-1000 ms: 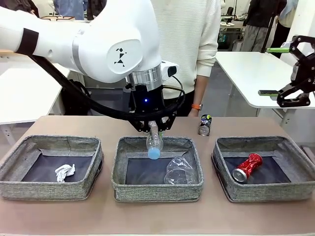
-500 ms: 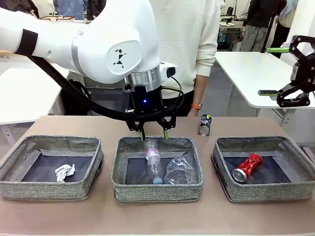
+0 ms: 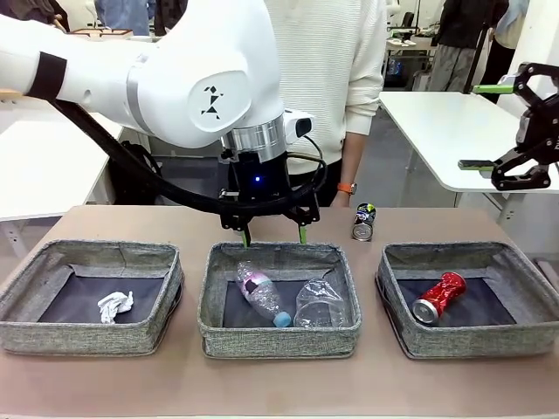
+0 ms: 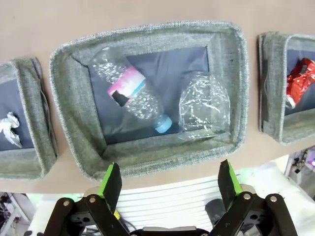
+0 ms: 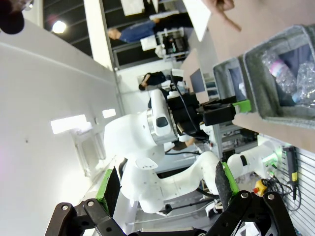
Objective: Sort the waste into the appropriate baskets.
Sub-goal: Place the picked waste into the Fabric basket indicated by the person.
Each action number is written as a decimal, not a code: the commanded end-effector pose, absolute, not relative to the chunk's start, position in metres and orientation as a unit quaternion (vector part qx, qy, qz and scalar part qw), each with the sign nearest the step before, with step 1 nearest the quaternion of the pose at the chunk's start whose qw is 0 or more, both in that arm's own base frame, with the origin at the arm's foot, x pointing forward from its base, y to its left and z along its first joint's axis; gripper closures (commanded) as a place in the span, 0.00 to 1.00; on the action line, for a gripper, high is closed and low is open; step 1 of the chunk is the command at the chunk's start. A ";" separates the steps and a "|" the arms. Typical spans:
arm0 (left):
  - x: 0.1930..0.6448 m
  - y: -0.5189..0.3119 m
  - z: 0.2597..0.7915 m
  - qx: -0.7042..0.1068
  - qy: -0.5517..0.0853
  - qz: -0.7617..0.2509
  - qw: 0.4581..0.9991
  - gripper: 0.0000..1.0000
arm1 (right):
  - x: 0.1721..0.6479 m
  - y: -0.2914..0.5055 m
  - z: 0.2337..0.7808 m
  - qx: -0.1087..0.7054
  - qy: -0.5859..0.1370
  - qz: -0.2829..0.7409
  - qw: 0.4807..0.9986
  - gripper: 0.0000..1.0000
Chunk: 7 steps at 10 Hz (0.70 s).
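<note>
above the far rim of the middle basket hangs the left gripper, its green-tipped fingers spread wide apart and pinching nothing. below it, on the dark bottom of that basket, a clear bottle with a pink label lies on its side, blue cap pointing toward the near wall, and a crumpled clear plastic cup lies just beside it on the right; in the left wrist view the bottle and the cup lie close together, the bottle's cap near the cup. a white paper wad rests in the left basket, and a dented red can lies in the right basket. a dark can lies on the table beyond the baskets, between the middle and right ones, near a person's hand with an orange watch. off to the right, held high and well apart from the baskets, the right gripper also has its fingers spread with nothing between them.
</note>
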<state>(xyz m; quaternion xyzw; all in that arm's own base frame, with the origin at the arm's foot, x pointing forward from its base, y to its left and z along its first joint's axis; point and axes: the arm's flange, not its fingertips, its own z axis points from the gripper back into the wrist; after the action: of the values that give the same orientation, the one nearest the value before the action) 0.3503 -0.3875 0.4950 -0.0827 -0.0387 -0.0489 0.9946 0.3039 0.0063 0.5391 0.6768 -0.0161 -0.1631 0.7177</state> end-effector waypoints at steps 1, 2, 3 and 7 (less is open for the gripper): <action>0.349 -0.375 0.499 -0.111 -0.018 -0.069 0.991 0.00 | 0.305 0.008 0.540 0.684 -0.022 -0.154 0.713 0.00; 0.351 -0.369 0.503 -0.121 0.022 -0.093 0.988 0.00 | 0.305 0.008 0.540 0.684 -0.022 -0.154 0.713 0.00; 0.354 -0.355 0.514 -0.122 0.078 -0.125 0.982 0.00 | 0.305 0.008 0.540 0.684 -0.022 -0.154 0.713 0.00; 0.350 -0.249 0.593 -0.368 0.108 -0.290 0.877 0.00 | 0.305 0.008 0.540 0.684 -0.022 -0.154 0.713 0.00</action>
<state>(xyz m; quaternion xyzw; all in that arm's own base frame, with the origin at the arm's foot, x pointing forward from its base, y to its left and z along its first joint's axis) 0.3503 -0.2806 0.5933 -0.2924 0.0792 -0.2708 0.9137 0.3039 0.0062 0.5390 0.6768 -0.0161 -0.1632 0.7176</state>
